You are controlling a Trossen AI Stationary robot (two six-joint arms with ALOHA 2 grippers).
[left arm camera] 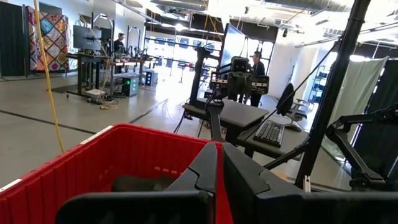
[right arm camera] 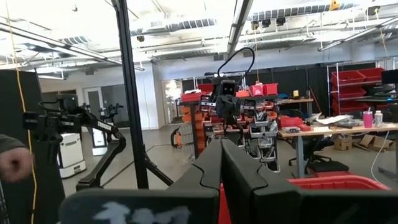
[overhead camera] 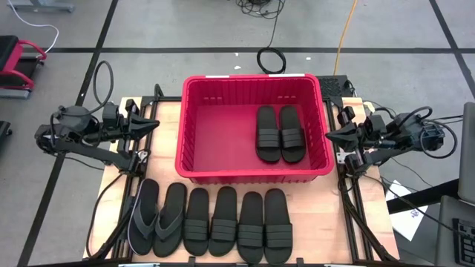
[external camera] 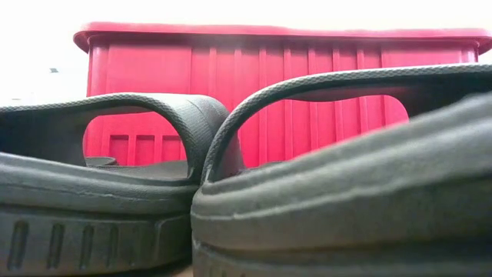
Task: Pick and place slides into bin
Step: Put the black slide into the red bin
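The red bin (overhead camera: 200,133) stands at the table's far middle with two black strap slides (overhead camera: 280,133) lying flat inside at its right. Six more slides lie in a row along the near edge: two thong flip-flops (overhead camera: 157,217) at the left, then four strap slides (overhead camera: 237,224). In the low view two strap slides (external camera: 231,192) fill the foreground before the bin (external camera: 284,85). My left gripper (overhead camera: 154,126) is shut and empty left of the bin; its shut fingertips show in the left wrist view (left arm camera: 219,149). My right gripper (overhead camera: 329,136) is shut and empty right of the bin; it also shows in the right wrist view (right arm camera: 221,146).
The wooden table (overhead camera: 167,111) carries black frame rails at its left and right sides. Cables (overhead camera: 271,58) lie on the floor beyond the far edge. A person's hand (right arm camera: 15,163) shows in the room at the right wrist view's edge.
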